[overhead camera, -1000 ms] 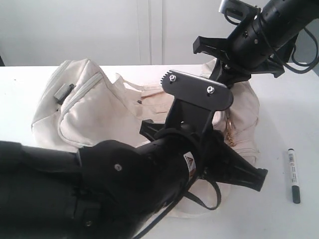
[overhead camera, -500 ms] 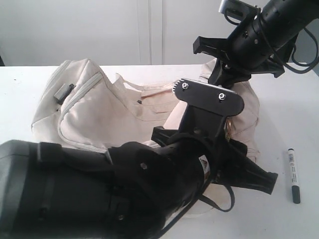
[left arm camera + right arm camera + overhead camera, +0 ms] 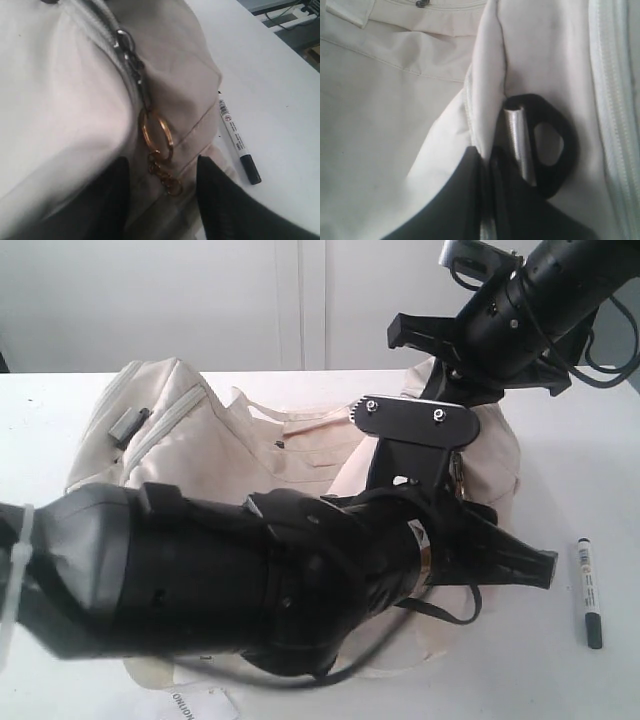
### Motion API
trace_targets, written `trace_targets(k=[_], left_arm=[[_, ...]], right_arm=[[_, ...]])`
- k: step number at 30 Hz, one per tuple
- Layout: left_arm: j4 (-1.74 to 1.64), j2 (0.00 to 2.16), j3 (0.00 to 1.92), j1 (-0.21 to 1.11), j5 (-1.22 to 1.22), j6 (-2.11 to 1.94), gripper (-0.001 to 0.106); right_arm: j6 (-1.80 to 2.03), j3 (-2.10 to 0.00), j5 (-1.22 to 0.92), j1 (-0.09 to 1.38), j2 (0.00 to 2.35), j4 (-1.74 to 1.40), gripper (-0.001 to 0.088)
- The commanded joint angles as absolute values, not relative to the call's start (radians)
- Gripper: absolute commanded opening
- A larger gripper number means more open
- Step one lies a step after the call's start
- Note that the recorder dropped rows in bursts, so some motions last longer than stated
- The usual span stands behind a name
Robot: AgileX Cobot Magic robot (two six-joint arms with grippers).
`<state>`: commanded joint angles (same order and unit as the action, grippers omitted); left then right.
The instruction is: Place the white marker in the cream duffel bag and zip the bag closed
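The cream duffel bag (image 3: 200, 470) lies on the tabletop (image 3: 570, 480), and the left arm hides much of its front. The white marker (image 3: 589, 592) lies on the tabletop right of the bag, apart from it. Left tool (image 3: 162, 162): released, 2 fingers flanking the gold ring zip pull (image 3: 156, 132); contact unclear. Right tool (image 3: 487, 155): clenched on a bag fold beside a black strap ring (image 3: 555, 145).

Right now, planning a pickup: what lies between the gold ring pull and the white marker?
Just cream duffel bag fabric in the left wrist view; exterior view adds bare table.
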<state>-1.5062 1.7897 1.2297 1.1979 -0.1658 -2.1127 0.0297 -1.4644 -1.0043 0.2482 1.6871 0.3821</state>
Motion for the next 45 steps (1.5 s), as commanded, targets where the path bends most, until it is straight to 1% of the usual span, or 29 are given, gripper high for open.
trace_targets(k=[3,9,10,12,17,23,29,33,40,45], left_arm=[[-1.498,1.799,1.258,1.183,-0.144,-2.113,0.048],[-1.495,1.799,1.269,1.177,-0.181,-2.113,0.047],[-1.495,1.799,1.269,1.177,-0.183,-2.113,0.044],[-1.495,1.799,1.269,1.177,-0.176,-2.113,0.034],[-1.495,1.799,1.269,1.177,-0.144,-2.111,0.000],[-1.499,1.791,1.269,1.177,-0.085,-2.090,0.000],[-1.511,1.785,1.269,1.177,0.050,-2.039,0.000],[-1.579,1.785,1.269,1.177,0.162,-2.027,0.000],[-1.676,1.785,1.269,1.177,0.262,-2.025,0.000],[-1.744,1.785,1.267,1.177,0.401,-1.996,0.000]], right_arm=[[0.030,-1.464,-1.004,0.248,1.687,0.382,0.0000],[0.030,-1.464,-1.004,0.248,1.687,0.380,0.0000],[0.030,-1.464,-1.004,0.248,1.687,0.380,0.0000],[0.030,-1.464,-1.004,0.248,1.687,0.380,0.0000],[0.030,-1.464,-1.004,0.248,1.687,0.368,0.0000],[0.030,-1.464,-0.996,0.248,1.687,0.364,0.0000],[0.020,-1.464,-0.987,0.248,1.687,0.362,0.0000],[0.020,-1.464,-0.987,0.248,1.687,0.362,0.0000],[0.019,-1.464,-0.987,0.248,1.687,0.362,0.0000],[0.006,-1.464,-0.984,0.248,1.687,0.362,0.0000]])
